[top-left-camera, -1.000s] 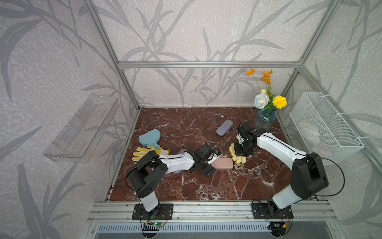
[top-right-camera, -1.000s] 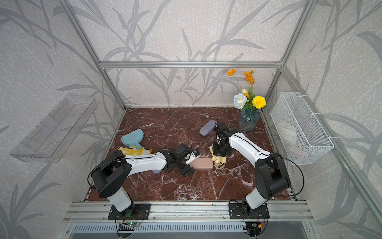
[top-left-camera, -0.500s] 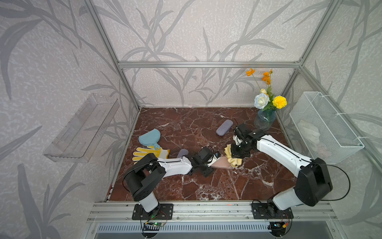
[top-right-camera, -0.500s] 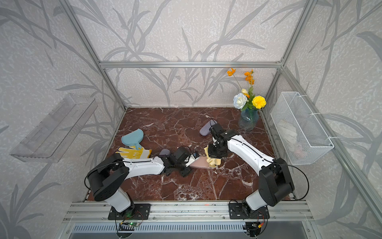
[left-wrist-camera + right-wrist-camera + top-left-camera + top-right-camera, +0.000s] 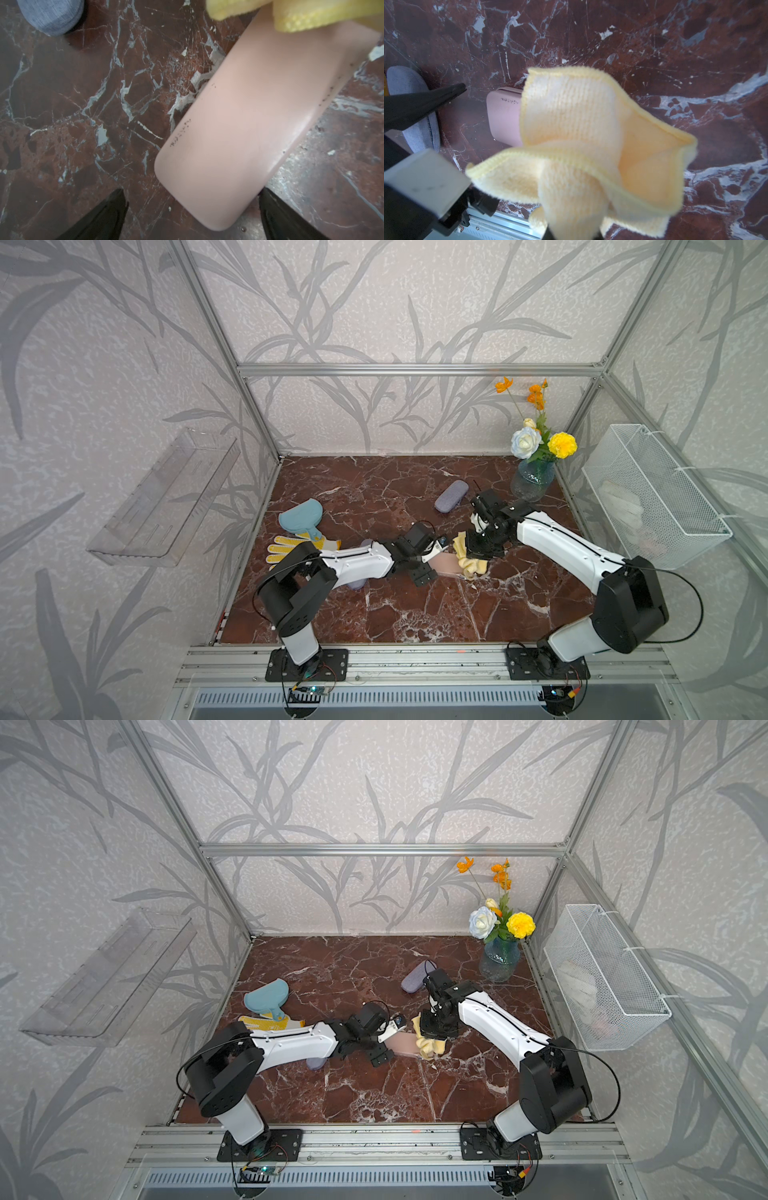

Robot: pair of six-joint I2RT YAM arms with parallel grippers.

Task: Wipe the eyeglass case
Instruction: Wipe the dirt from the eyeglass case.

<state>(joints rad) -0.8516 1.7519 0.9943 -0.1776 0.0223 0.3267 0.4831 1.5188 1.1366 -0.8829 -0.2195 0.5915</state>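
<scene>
Pink, smooth, round-cornered eyeglass case (image 5: 445, 565) lies flat on the red-brown marble tabletop (image 5: 374, 614), just off table centre toward 4 o'clock in both top views. Long axis runs roughly 9 to 3.

Left gripper (image 5: 193, 190): jaws spread wide, holding nothing. It sits at the case's 9 o'clock end, and in the left wrist view that end lies between the two black fingers. One finger is just beside a long edge, contact unclear; the other stands apart over bare marble.

Right gripper (image 5: 478, 548): clamped on a bunched pale yellow microfibre cloth (image 5: 468, 563). It points down from about 1 o'clock of the case. The cloth drapes over the case's 3 o'clock end; whether it presses on the surface I cannot tell. In the right wrist view the cloth hides most of the case, leaving only the end near the left gripper bare.

Small dark specks along the case's edges, seen in the left wrist view.

Grey fabric eyeglass case (image 5: 451, 497) lies apart at 12 o'clock of the pink one.
</scene>
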